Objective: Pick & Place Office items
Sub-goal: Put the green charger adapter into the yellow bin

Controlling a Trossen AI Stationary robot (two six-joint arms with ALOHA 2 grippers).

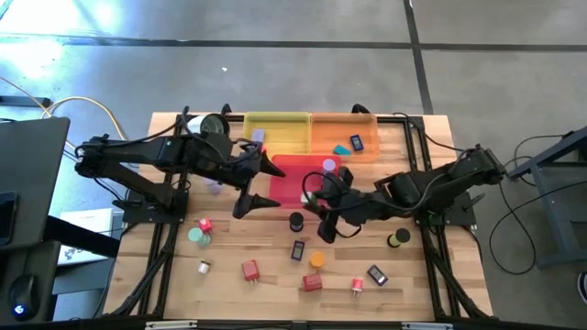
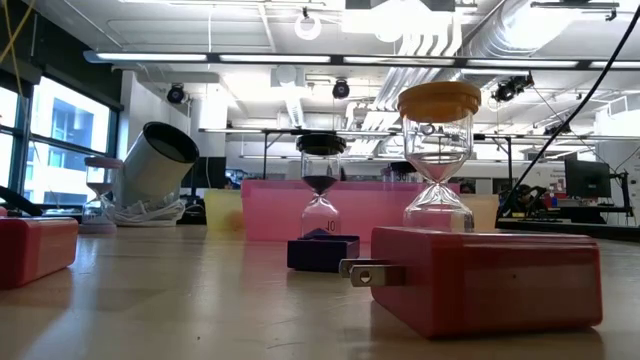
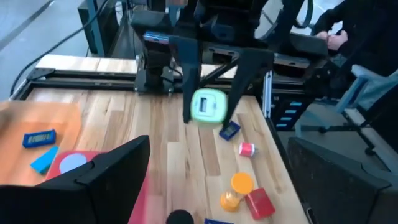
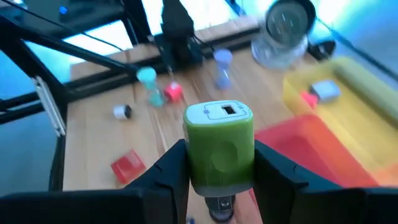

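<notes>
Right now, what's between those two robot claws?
In the high view, the pink tray lies between the left gripper and right gripper, which holds a green block.

Three translucent trays point(image 1: 277, 128) sit at the wooden bench's point(image 1: 413, 284) rear centre; small office items point(image 1: 312, 280) lie scattered in front, the round silver-rimmed object point(image 1: 213, 126) left of the trays.

Right gripper point(image 4: 219, 180) is showing dark fingers, gripping a green block point(image 4: 219, 146) with a white top. Trays are reading yellow point(image 1: 275, 131), orange point(image 1: 344, 135), pink point(image 1: 295, 179). Table point(image 1: 275, 284) is showing light wood grain.
</notes>
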